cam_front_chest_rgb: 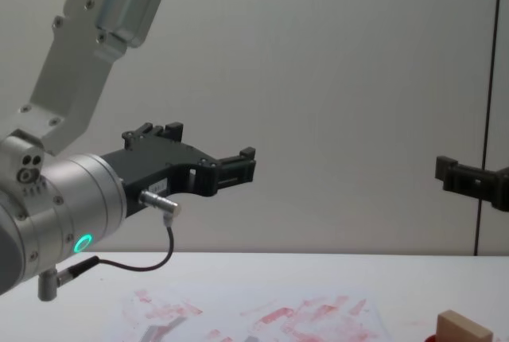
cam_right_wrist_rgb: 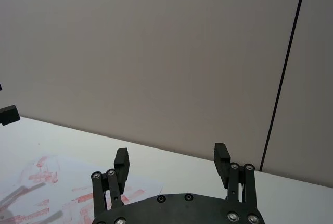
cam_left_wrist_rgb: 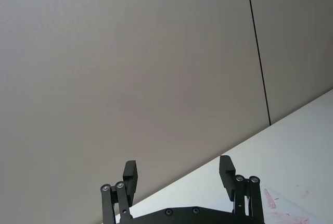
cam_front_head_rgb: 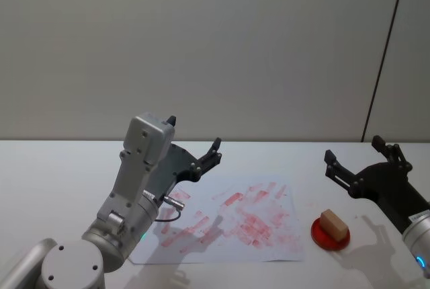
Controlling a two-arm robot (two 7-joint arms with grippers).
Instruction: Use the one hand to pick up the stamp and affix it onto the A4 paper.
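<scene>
Pre-grasp — right gripper (cam_front_head_rgb: 354, 151) raised near the stamp (cam_front_head_rgb: 333, 222), jaws spread and empty, likely needs to drop and clamp it — left gripper (cam_left_wrist_rgb: 178, 165) idle by the A4 paper (cam_front_head_rgb: 235, 218), also spread.

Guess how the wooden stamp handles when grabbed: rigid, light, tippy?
Probably rigid and light: the stamp looks like a small solid block of pale wood. Its flat sides should give the open right pincer, raised above the table, a firm hold. Low on its round red base, it seems unlikely to roll or tip.

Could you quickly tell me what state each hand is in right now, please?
Left hand: open, empty, raised near the A4 paper.
Right hand: open, empty, raised near the stamp.
</scene>
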